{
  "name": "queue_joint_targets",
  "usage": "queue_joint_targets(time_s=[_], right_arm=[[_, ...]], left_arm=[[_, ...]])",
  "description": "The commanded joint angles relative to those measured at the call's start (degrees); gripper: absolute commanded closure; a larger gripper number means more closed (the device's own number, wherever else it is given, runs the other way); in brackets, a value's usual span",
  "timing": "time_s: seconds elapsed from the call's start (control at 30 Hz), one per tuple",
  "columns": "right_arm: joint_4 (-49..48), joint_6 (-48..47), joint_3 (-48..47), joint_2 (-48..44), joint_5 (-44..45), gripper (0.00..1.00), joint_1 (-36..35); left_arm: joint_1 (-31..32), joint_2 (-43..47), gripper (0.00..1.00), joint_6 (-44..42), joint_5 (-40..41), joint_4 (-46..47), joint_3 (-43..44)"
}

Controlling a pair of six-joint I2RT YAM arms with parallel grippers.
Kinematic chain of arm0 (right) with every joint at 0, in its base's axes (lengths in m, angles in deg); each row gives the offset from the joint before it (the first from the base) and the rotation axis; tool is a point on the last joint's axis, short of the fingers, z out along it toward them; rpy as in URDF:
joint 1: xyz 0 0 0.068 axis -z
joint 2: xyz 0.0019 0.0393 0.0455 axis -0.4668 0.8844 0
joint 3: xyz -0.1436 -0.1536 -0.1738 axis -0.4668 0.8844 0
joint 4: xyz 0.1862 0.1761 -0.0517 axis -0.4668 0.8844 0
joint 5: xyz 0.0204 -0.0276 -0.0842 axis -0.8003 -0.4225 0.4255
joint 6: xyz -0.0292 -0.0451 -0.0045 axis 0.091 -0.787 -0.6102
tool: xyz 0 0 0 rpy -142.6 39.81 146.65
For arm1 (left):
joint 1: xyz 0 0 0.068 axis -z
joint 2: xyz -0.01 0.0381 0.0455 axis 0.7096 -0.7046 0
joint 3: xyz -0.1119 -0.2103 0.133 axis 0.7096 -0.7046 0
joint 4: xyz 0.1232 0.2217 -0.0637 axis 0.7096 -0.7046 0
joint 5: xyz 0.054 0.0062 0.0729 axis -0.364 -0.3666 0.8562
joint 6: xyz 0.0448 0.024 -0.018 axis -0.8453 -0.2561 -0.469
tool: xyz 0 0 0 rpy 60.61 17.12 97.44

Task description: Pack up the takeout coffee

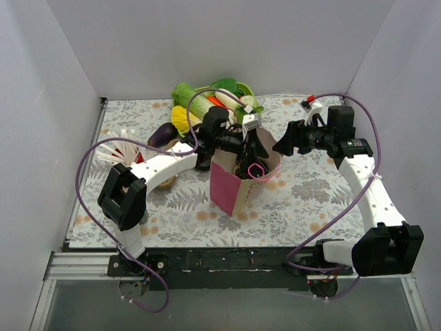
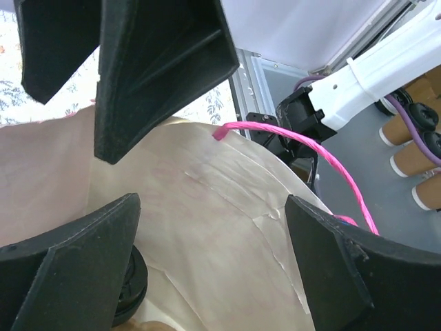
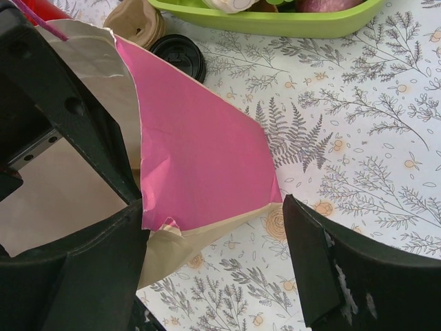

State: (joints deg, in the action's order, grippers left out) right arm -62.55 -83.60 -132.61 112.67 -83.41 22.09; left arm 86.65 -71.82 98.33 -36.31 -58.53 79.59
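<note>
L claw (image 2: 213, 227) is spread wide inside the mouth of the pink bag (image 1: 227, 186) and holds nothing; pale inner paper shows between its fingers. The takeout coffee (image 2: 132, 286) sits low in the bag, and only the ribbed black lid edge shows, partly behind one finger (image 2: 76, 262). Whether that finger touches it can't be told.

R claw (image 3: 213, 207) is also spread and pinches nothing. It straddles the bag's right wall: the inner finger (image 3: 89, 276) lies against the paper at the rim, w/ the pale inside on one side of it and the pink outside on the other. The outer finger (image 3: 344, 276) hangs apart from the bag, over the surface (image 1: 310, 186).

Edges & room: the bag stands upright mid-surface, mouth open, w/ the pink handle (image 2: 303, 148) arching off the rim. Left of the bag things are tight: a second black lid (image 3: 179, 56) sits just beside a brown carrier (image 3: 138, 21), both near the bag. Behind it is a green tray (image 3: 289, 21) of veg. The patterned surface is bare in front of the bag and to its right. White walls close in the back and both sides.

Pose: L arm's elbow is low at the near left, the forearm runs right to the bag, and the wrist points nearly level into the mouth. R arm rises from the near right, then bends left, roughly level, to the rim.
</note>
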Motion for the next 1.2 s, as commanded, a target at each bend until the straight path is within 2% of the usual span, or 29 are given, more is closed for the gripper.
queue_joint_targets(time_s=[0.0, 0.03, 0.13, 0.43, 0.5, 0.57, 0.83, 1.0, 1.17], right_arm=[[0.3, -1.1, -1.7, 0.3, -0.1, 0.17, 0.3], [0.5, -1.1, -1.9, 0.5, -0.1, 0.17, 0.3], [0.9, -1.6, -2.6, 0.8, 0.0, 0.17, 0.3], [3.3, -4.7, -3.9, 0.2, 1.7, 0.17, 0.3], [2.8, -4.7, -4.5, 0.0, 0.1, 0.16, 0.3], [1.9, -4.5, -6.1, 0.2, -1.3, 0.16, 0.3], [2.5, -6.1, -15.0, 3.3, -9.9, 0.1, 0.3], [3.0, -7.3, -20.5, 4.3, -7.5, 0.09, 0.3], [3.8, -8.2, -22.8, 5.9, -4.9, 0.08, 1.2]], left_arm=[[-0.3, 5.0, 0.13, 10.7, 3.8, 13.5, -3.5], [-0.4, 5.5, 0.13, 11.3, 8.1, 14.0, -4.7], [-0.5, 6.7, 0.13, 11.6, 11.3, 15.7, -5.2], [-1.4, 5.6, 0.15, 26.9, 12.9, 24.4, -4.7], [-1.6, 3.9, 0.15, 32.7, 8.3, 28.2, -4.7], [-1.9, 2.9, 0.15, 39.6, 2.5, 36.0, -4.7], [-2.0, -0.8, 0.11, 47.0, -7.3, 48.7, -0.9], [-2.0, -1.9, 0.09, 48.5, -11.6, 49.7, 2.2], [-2.7, -1.5, 0.08, 47.4, -12.6, 44.2, 8.9]])
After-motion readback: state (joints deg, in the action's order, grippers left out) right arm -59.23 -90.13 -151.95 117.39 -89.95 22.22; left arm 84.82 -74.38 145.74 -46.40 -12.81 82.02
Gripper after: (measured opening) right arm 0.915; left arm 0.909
